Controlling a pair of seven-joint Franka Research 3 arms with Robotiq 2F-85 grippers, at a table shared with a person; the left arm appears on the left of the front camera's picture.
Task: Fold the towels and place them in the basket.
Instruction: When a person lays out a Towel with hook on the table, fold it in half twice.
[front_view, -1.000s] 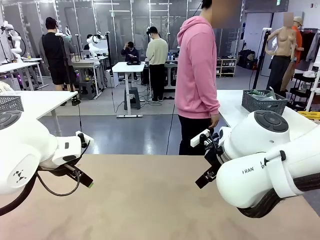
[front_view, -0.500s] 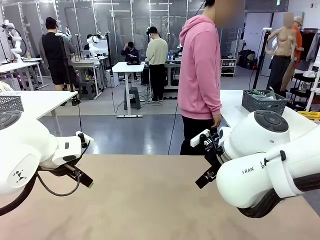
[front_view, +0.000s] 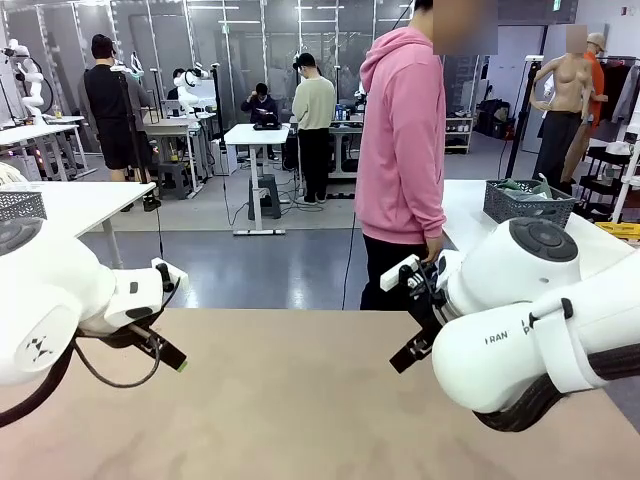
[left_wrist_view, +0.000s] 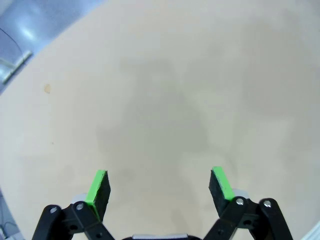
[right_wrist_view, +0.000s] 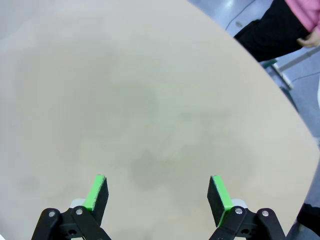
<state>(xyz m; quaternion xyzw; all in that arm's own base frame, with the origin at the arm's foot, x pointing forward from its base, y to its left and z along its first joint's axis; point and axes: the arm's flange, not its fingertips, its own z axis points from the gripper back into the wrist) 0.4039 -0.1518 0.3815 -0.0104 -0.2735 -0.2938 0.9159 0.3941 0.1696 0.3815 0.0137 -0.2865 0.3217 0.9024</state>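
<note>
The left gripper is hanging just above the tan table with its green pads spread wide and gripping nothing. The patch of tabletop between them is lying bare apart from a faint shadow. The right gripper is doing the same over its own side, fingers held fully apart with plain tabletop under them. Over the past second both arms have just begun rising slightly and neither pair of fingers has been narrowing. The other change is across the table, where the person in the pink hoodie has been edging a little toward the robot's right, one hand hanging low by the hip near the right arm's wrist. That suggests the work is only just getting under way, with no cloth yet laid down. Farther back on the right, the dark mesh basket is sitting on a white table behind the person. Pale cloth, probably the towels, is poking above its rim, though at that distance the cloth is too small to tell for sure. The basket and cloth are standing well apart from both sets of fingers, off the robot's table altogether, so nothing is lying within reach for folding.
</note>
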